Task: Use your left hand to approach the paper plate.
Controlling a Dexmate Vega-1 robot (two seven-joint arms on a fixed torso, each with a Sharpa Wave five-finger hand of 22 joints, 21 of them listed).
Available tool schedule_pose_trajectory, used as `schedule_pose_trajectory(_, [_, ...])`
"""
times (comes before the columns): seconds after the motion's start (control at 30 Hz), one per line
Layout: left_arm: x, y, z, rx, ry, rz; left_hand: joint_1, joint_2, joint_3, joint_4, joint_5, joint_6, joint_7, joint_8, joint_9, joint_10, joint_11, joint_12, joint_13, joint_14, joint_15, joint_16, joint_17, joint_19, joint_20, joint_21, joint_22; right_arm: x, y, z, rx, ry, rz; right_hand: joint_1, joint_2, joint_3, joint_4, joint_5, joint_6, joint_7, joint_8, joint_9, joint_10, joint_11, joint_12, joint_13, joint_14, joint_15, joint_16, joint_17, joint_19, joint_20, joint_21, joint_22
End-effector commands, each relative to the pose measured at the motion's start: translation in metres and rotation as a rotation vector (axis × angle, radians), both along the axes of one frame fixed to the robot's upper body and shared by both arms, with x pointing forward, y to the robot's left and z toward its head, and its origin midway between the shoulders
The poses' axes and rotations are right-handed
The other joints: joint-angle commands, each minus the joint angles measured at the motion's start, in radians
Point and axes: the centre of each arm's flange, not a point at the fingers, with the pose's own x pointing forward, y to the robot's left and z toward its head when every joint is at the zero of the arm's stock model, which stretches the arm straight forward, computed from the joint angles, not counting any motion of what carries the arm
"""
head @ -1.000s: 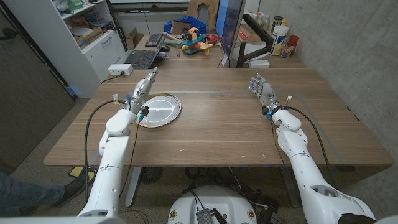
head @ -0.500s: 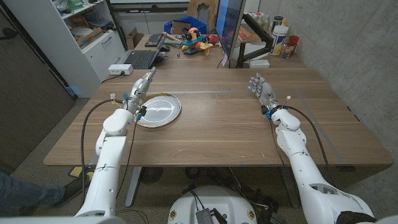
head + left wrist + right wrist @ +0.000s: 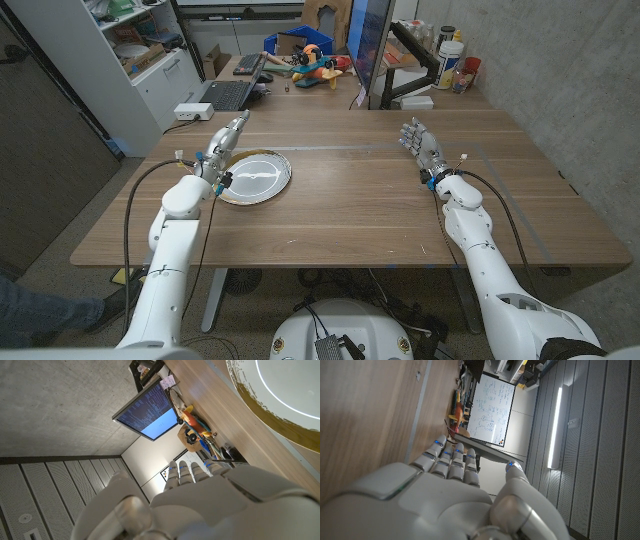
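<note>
A wooden table (image 3: 380,210) carries one paper plate (image 3: 257,177), gold-rimmed, with no readable writing. The left hand (image 3: 227,139) holds nothing, its fingers straight and apart, just beside the plate's outer edge. The right hand (image 3: 419,141) is spread, empty, well apart.

The wooden table (image 3: 340,210) carries a paper plate (image 3: 256,177) near its left side.

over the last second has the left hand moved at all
Yes, slightly: the left hand has drifted left, measured against the paper plate.
</note>
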Motion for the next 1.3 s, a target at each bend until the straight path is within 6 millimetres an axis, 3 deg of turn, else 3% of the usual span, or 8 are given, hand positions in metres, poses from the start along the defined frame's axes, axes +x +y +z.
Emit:
schedule_pose_trajectory(0.03, [-0.0005, 0.0055, 0.0004, 0.034, 0.02, 0.028, 0.012, 0.002, 0.0, -0.007, -0.003, 0.01, -0.001, 0.009, 0.006, 0.005, -0.007, 0.001, 0.005, 0.004, -0.001, 0.006, 0.002, -0.014, 0.006, -0.002, 0.004, -0.0005, -0.0003, 0.004, -0.003, -0.008, -0.001, 0.003, 0.004, 0.004, -0.002, 0.002, 0.006, 0.0, 0.006, 0.002, 0.01, -0.004, 0.0, 0.005, 0.009, 0.001, 0.002, 0.003, 0.012, 0.0, -0.007, 0.003])
schedule_pose_trajectory(1.3, [-0.0013, 0.0103, 0.0031, 0.15, 0.044, 0.15, 0.048, 0.015, 0.011, -0.024, -0.01, 0.007, -0.006, 0.006, 0.006, 0.004, -0.011, -0.002, 0.005, 0.003, -0.003, 0.004, 0.001, -0.04, 0.02, -0.011, 0.004, 0.0054, 0.001, 0.0075, 0.008, -0.02, -0.004, 0.0, 0.003, 0.004, -0.003, 0.002, 0.008, -0.001, 0.006, 0.002, 0.012, -0.005, -0.002, 0.005, 0.009, 0.001, 0.001, 0.003, 0.016, 0.0, -0.017, 0.003])
